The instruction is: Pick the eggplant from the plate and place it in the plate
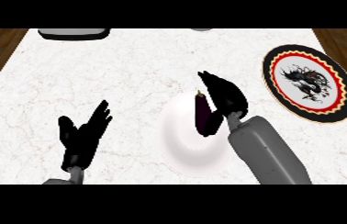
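The left robot hand [82,136] rests spread at 8 o'clock. On the white plate [181,147] the eggplant [202,117] lies 12-to-6, against the nearer right robot hand [227,97] at its 3 o'clock. That hand is open and does not grip it. The patterned plate [308,83] lies further toward 3 o'clock.

A single view from the robot's head looks steeply down on the counter [102,81] and faces away from the body, so the far side lies toward the top. The right forearm [265,149] and left hand [81,138] come in from the lower edge and loom large — the camera sits close above them. The white plate [183,156] falls near the middle, the patterned plate [308,83] near the right border. A grey tray [73,33] is cut by the top, and brown wood [9,42] shows at the upper corners.
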You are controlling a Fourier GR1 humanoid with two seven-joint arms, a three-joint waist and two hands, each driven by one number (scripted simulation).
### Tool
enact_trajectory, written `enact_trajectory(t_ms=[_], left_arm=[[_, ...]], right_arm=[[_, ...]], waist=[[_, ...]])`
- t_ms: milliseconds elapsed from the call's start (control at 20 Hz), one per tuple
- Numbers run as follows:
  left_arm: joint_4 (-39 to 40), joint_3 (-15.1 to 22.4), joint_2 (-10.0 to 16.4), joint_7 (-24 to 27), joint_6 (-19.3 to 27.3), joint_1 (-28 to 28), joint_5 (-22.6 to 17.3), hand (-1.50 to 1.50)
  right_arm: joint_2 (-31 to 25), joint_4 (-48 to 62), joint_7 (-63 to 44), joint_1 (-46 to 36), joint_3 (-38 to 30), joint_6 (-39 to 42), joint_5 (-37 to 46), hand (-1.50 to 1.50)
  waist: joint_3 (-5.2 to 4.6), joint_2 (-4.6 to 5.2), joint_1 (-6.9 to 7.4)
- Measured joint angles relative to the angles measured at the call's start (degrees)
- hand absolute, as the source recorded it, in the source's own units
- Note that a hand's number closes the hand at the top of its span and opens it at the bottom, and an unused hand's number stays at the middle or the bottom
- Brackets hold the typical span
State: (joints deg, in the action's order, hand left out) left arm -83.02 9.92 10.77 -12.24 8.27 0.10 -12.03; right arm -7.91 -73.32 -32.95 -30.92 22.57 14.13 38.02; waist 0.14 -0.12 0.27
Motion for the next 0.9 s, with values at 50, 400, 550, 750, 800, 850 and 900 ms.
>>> enact_trajectory(t_ms=[50,400,550,750,800,850,900], left_arm=[[0.5,-0.5,-0.3,-0.1,-0.1,-0.5,0.1,0.0],[-0.9,-1.9,-0.2,-0.5,-2.5,1.1,0.9,0.0],[0.1,-2.5,-0.8,-0.7,-3.0,0.1,1.6,0.0],[0.7,-2.6,-1.7,0.9,-3.4,0.3,2.3,0.0],[0.7,-2.8,-1.7,0.7,-3.4,0.3,2.3,0.0],[0.3,-2.7,-2.0,0.1,-3.1,0.3,2.6,0.0],[0.5,-2.8,-2.0,0.7,-3.5,0.5,2.7,0.0]], right_arm=[[0.6,0.7,0.1,-0.2,-0.3,-0.2,1.0,-1.5],[3.2,6.5,3.2,-1.1,-2.6,0.4,5.0,-1.5],[4.6,8.6,4.4,-1.1,-3.3,0.5,6.4,-1.5],[5.1,13.5,7.5,-2.4,-2.7,1.1,8.2,1.5],[5.0,15.2,9.0,-3.1,-2.7,0.7,8.9,1.5],[5.1,15.0,9.4,-3.0,-2.4,0.7,9.6,1.5],[5.1,15.5,10.1,-3.2,-2.1,0.4,10.4,1.5]], waist=[[-0.02,0.02,-0.01],[-0.07,0.03,0.04],[-0.05,-0.01,0.03],[0.0,-0.08,0.22],[-0.01,-0.08,0.26],[-0.02,-0.09,0.21],[-0.02,-0.12,0.18]])
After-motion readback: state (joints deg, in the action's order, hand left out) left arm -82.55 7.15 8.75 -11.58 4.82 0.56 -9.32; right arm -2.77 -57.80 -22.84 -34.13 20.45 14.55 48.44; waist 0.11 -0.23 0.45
